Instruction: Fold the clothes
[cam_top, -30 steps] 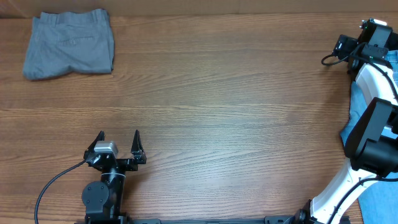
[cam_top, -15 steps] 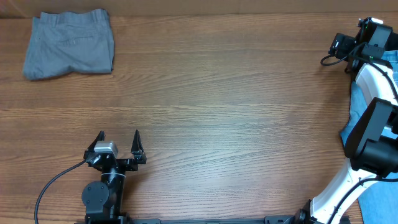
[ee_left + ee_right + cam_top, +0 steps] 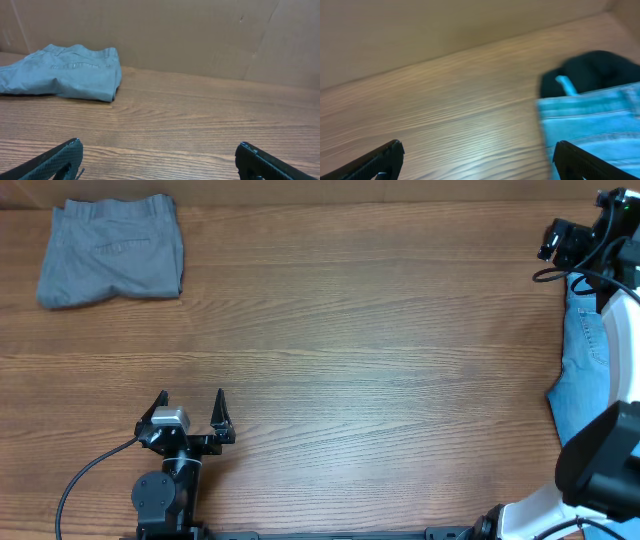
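my right jaws were spread wide and empty over the table (image 3: 445,100). the jeans (image 3: 592,125) lay just ahead, near my right tip, their far edge overlapping a black garment (image 3: 592,72). my left jaws, also spread, sat well apart from them, facing grey trousers (image 3: 65,75).

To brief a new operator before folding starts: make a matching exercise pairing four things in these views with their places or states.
1. grey trousers
2. jeans
3. black garment
4. left gripper

A. at the right edge of the table
B. open, holding nothing
C. far left corner, folded
D. just beyond the jeans, seen from the right wrist

Pairs: 1-C, 2-A, 3-D, 4-B
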Controlling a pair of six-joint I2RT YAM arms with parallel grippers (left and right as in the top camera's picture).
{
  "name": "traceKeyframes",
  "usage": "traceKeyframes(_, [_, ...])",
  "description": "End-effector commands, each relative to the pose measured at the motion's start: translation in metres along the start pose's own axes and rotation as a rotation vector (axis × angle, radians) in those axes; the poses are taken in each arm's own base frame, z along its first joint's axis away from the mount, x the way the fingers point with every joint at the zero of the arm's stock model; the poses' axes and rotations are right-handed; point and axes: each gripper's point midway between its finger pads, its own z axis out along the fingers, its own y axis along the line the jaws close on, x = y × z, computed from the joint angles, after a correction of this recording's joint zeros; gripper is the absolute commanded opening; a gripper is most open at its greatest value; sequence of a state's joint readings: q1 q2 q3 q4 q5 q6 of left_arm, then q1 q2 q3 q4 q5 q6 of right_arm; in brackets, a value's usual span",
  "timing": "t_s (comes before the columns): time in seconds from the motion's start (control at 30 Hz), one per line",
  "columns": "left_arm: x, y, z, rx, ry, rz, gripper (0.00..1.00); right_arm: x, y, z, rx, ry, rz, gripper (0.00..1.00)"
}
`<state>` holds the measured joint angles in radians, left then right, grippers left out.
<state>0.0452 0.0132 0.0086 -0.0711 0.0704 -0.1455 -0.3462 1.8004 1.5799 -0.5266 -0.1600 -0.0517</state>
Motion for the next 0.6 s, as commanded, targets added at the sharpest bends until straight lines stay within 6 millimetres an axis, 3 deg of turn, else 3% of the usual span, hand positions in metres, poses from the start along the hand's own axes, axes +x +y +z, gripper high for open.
traceKeyframes(0.0, [0.0, -0.003, 0.0, 0.017, -0.003, 0.012, 1.0, 0.002, 0.047, -0.01, -0.262, 0.023, 0.007, 1.0])
traceKeyframes(0.07, [0.0, -0.003, 0.0, 0.016, -0.003, 0.012, 1.0, 0.009, 0.058, -0.012, -0.316, 0.054, 0.013, 1.0])
traceKeyframes(0.1, [0.0, -0.003, 0.0, 0.016, -0.003, 0.012, 1.0, 0.013, 0.054, -0.01, -0.28, 0.071, 0.016, 1.0])
traceKeyframes(0.23, [0.0, -0.003, 0.0, 0.016, -0.003, 0.012, 1.0, 0.031, -0.003, -0.005, 0.102, 0.132, 0.135, 1.0])
traceKeyframes(0.4, [0.0, -0.003, 0.0, 0.016, -0.003, 0.012, 1.0, 0.058, 0.022, -0.008, -0.034, 0.25, 0.166, 1.0])
traceKeyframes(0.57, [0.0, -0.003, 0.0, 0.017, -0.003, 0.012, 1.0, 0.061, 0.015, -0.01, 0.022, 0.263, 0.284, 1.0])
